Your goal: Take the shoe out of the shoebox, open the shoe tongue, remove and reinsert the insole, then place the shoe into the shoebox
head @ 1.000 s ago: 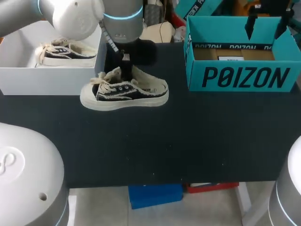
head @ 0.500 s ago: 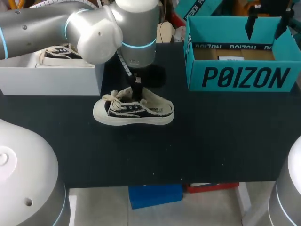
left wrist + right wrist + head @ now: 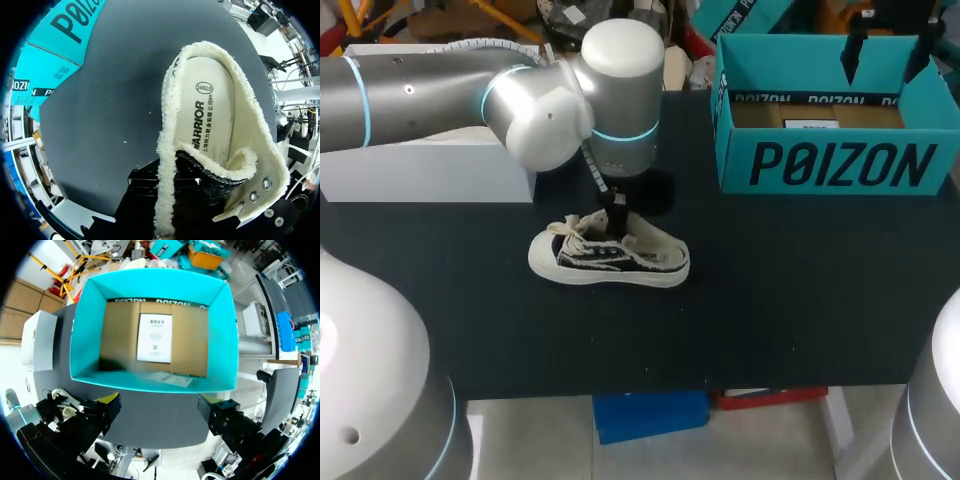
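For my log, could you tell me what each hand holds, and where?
Left hand: the shoe, by its fuzzy upper edge near the eyelets. Right hand: nothing, open above the shoebox.

Your shoe (image 3: 610,258) stands upright on its sole on the table, left of the middle, toe pointing to your left and heel to your right. It is a low black canvas sneaker with a cream sole, cream laces and a fleecy cream lining round the opening. In the left wrist view the insole (image 3: 210,120) lies flat inside, printed side up, and the black tongue (image 3: 212,177) with its fleecy edge stands at the front of the opening. The teal shoebox (image 3: 835,165) sits upright and open at the table's far right, its brown cardboard floor showing. A white box (image 3: 430,170) sits at the far left, mostly hidden.
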Action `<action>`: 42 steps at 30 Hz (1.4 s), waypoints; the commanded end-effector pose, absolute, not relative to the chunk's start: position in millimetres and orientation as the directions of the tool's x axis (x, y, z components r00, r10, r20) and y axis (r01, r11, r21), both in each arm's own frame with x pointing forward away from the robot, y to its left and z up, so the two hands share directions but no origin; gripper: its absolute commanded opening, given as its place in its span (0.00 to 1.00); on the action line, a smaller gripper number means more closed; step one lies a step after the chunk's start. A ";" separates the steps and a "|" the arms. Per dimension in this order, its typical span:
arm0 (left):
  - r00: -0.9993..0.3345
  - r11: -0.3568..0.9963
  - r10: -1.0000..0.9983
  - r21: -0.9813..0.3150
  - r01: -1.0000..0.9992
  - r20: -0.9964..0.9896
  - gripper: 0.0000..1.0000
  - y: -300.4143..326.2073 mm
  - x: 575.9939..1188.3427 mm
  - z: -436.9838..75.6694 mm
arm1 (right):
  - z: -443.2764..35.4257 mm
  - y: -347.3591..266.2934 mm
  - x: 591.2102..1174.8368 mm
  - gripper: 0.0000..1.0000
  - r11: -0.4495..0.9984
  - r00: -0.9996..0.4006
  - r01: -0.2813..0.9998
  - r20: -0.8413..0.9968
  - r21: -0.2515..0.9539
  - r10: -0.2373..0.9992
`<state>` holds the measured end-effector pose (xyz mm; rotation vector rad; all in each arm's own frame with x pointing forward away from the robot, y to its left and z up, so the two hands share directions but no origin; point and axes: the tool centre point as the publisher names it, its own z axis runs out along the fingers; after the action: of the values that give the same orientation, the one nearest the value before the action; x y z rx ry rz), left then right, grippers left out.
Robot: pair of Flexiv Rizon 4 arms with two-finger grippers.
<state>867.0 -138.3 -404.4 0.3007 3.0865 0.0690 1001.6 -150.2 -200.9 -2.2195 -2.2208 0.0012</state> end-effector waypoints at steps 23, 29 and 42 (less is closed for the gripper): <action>-0.953 0.817 0.289 -0.496 0.294 -0.089 1.00 -107.9 844.0 -281.5 | -200.4 -150.1 1001.4 1.00 0.000 0.000 1.000 0.000 -0.002 1.000; -0.947 0.755 0.301 -0.579 0.308 -0.111 1.00 -66.3 838.5 -262.8 | -200.4 -150.1 1001.4 1.00 0.000 0.000 1.000 0.000 -0.002 1.000; -0.944 0.718 0.312 -0.625 0.306 -0.104 1.00 -32.6 837.6 -258.3 | -200.4 -150.1 1001.4 1.00 0.000 0.000 1.000 0.000 -0.002 1.000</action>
<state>841.5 -36.5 -255.4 0.5299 2.9458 -1.0085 1001.6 -150.2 -200.8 -2.2195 -2.2209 0.0013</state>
